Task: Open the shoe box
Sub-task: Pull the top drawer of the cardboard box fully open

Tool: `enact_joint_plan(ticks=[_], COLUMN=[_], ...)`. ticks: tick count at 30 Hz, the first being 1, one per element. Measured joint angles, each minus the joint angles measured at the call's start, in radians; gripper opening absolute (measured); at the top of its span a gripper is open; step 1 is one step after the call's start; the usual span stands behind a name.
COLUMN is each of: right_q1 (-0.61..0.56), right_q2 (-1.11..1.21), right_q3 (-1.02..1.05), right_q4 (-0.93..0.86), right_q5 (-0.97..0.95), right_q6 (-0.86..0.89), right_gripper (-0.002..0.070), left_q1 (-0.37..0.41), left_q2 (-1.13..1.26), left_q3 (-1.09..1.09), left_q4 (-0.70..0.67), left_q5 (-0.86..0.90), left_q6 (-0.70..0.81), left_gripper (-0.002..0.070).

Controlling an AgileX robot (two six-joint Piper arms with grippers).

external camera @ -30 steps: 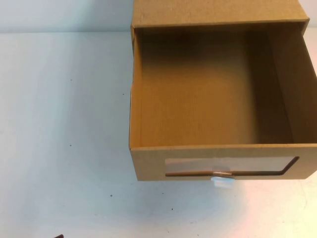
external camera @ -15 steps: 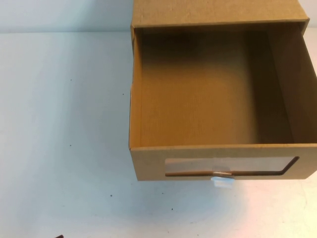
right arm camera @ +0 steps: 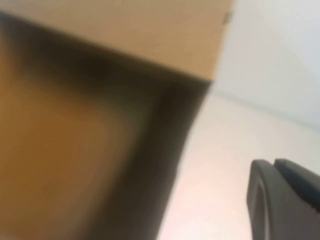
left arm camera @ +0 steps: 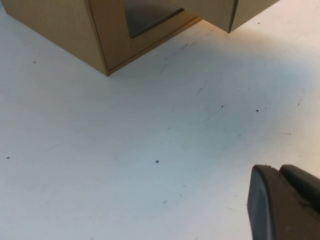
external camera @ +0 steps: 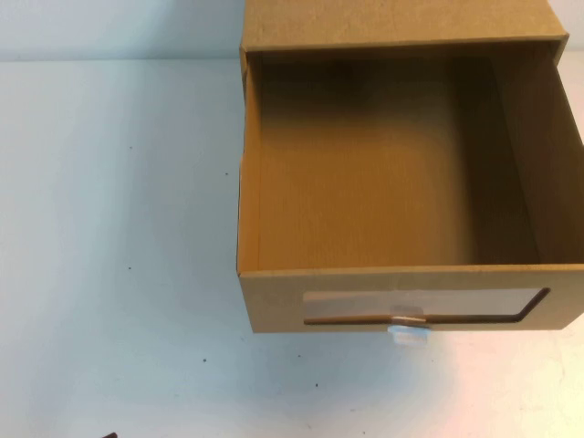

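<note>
The brown cardboard shoe box [external camera: 401, 23] stands at the right of the table, and its drawer [external camera: 274, 301] is pulled out toward me with nothing inside. The drawer's front has a clear window [external camera: 420, 304] and a small pale pull tab [external camera: 408, 333] below it. Neither arm shows in the high view. In the left wrist view my left gripper [left arm camera: 275, 170] hangs shut and holding nothing over the bare table, well short of the box's front corner [left arm camera: 65, 25]. In the right wrist view my right gripper [right arm camera: 272, 164] is shut and holding nothing, close beside the box's side [right arm camera: 125, 30].
The white table [external camera: 119, 228] stretches to the left of and in front of the box, marked with a few small dark specks. A pale wall runs behind the table's far edge.
</note>
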Motion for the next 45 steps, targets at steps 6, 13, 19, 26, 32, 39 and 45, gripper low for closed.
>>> enact_joint_plan(ticks=[6,13,19,26,32,39,45], right_q1=[-0.481,-0.938,-1.125,-1.157,-1.119,-1.078,-1.078], right_q2=[-0.068,-0.233,-0.415,-0.646,-0.703,-0.703,-0.703], right_q3=[0.296,0.633,0.839,0.992,1.027,1.027,1.031], right_q4=[0.033,0.033,0.030,0.030,0.030,0.030,0.030], right_q5=[-0.506,-0.955,-1.026,-1.026,-1.008,-0.996,-1.015], right_q6=[0.041,0.164,0.223,0.257,0.278,0.280,0.280], right_gripper=[-0.0013,-0.0014,-0.0013,-0.0013,-0.0013,-0.0013,-0.0013], left_q1=[0.000,0.000,0.000,0.000,0.000,0.000,0.000], left_q2=[0.000,0.000,0.000,0.000,0.000,0.000,0.000], left_q3=[0.000,0.000,0.000,0.000,0.000,0.000,0.000], left_q4=[0.002,0.002,0.003,0.003,0.003,0.003,0.003], left_q5=[0.000,0.000,0.000,0.000,0.000,0.000,0.000], left_q6=[0.000,0.000,0.000,0.000,0.000,0.000,0.000], left_gripper=[-0.0004,-0.0004,-0.0004,-0.0004,-0.0004,-0.0004,-0.0004])
